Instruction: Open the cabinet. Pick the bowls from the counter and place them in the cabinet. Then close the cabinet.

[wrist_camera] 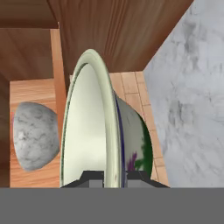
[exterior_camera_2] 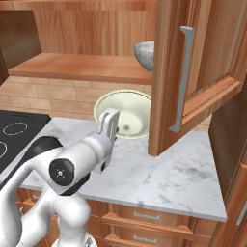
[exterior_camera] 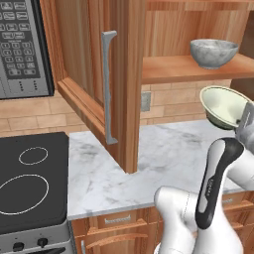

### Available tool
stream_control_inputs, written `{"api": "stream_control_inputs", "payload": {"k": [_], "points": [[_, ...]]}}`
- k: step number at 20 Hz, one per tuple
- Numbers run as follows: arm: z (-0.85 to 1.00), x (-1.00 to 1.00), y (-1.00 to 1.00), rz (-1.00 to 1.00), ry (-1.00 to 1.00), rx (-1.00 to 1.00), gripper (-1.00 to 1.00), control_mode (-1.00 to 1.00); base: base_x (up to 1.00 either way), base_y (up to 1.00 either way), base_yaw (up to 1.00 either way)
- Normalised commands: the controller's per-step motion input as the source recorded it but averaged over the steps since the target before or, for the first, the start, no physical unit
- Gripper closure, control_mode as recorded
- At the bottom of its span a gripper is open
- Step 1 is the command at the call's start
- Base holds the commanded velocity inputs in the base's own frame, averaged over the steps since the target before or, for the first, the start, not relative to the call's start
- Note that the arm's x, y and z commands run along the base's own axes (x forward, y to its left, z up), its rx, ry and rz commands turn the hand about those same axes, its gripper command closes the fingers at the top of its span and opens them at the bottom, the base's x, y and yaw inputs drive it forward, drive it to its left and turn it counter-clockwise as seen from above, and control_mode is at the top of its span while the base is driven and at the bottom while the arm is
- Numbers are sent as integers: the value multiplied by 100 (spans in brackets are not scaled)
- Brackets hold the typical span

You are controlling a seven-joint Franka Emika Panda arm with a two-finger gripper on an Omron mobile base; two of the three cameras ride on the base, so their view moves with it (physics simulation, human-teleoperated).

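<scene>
A: Cabinet (exterior_camera: 119, 84) status?
B: Both doors are seen swung open. One door with its bar handle (exterior_camera: 108, 87) is seen in the left base view, the other door (exterior_camera_2: 193, 72) in the right base view. The shelf (exterior_camera: 183, 68) is exposed.

A: Bowls?
B: The grey bowl (exterior_camera: 213, 52) is seen upright on the shelf, toward its right end. It is half hidden behind the door edge in the right base view (exterior_camera_2: 144, 55). The cream bowl (exterior_camera_2: 123, 115) is held up off the counter (exterior_camera: 163, 158), tilted on edge, below shelf level, with the opening turned toward the cameras.

A: Gripper?
B: The gripper (exterior_camera_2: 110, 120) is closed on the cream bowl's rim. In the hand view one finger is seen on each side of the rim (wrist_camera: 114, 175), the pale inside to the left and the darker green outside to the right. The grey bowl (wrist_camera: 35, 135) is seen beyond it.

A: Anything else?
B: A stove (exterior_camera: 30, 183) is noted left of the counter, a microwave (exterior_camera: 22, 47) above it, and drawers (exterior_camera_2: 144, 214) under the counter.
</scene>
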Motion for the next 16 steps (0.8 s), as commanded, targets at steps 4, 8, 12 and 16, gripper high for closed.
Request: {"api": "stream_control_inputs", "payload": {"k": [4, 8, 12, 16], "points": [[44, -68, -4, -1, 24, 0, 100, -100, 0, 0, 0], [42, -54, 0, -2, 22, 0, 100, -100, 0, 0, 0], [57, -21, 24, 0, 5, -13, 100, -100, 0, 0, 0], [46, -9, 45, 1, -19, -21, 100, -100, 0, 0, 0]]}}
